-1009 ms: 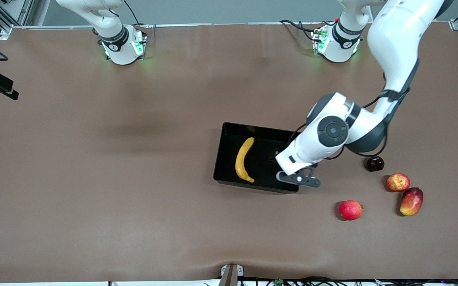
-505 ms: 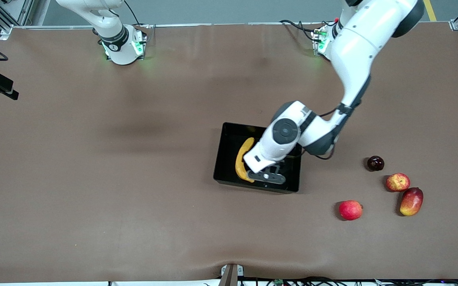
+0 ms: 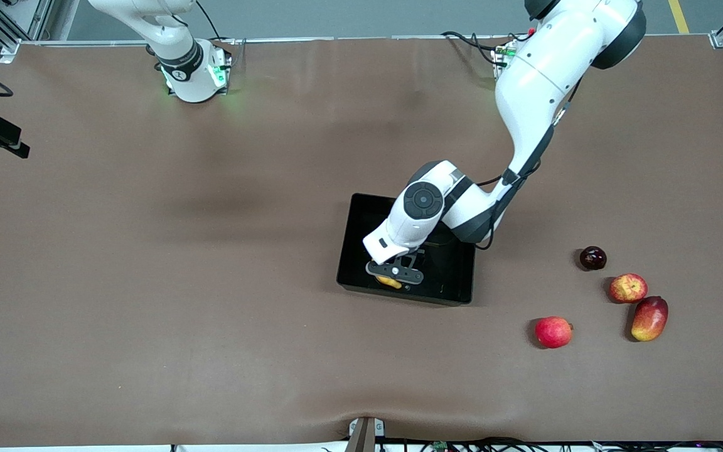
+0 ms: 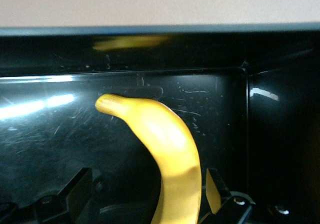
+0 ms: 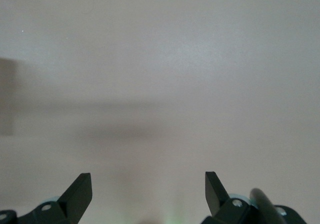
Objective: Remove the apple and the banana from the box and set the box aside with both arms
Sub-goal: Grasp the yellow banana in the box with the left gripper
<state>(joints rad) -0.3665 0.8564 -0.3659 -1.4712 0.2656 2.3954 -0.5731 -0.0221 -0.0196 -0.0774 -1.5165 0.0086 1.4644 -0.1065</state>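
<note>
The black box (image 3: 454,282) sits mid-table, and the yellow banana (image 3: 388,282) lies in it, mostly covered by the left arm. My left gripper (image 3: 395,272) is low over the banana, open. In the left wrist view the banana (image 4: 165,144) runs between the spread fingers of the left gripper (image 4: 147,184), close to one pad, against the box's glossy floor and wall (image 4: 150,30). The mottled red-and-yellow apple (image 3: 627,287) rests on the table toward the left arm's end. The right gripper (image 5: 148,181) hangs open over bare table; the right arm waits.
Beside the apple lie a dark round fruit (image 3: 592,258), an oblong red-yellow fruit (image 3: 649,318) and a plain red apple (image 3: 553,331), which is nearest the front camera. The brown mat (image 3: 211,282) covers the table.
The left arm swung from the box's edge at the left arm's end across the box and now covers most of the banana. Both grippers stayed open.
</note>
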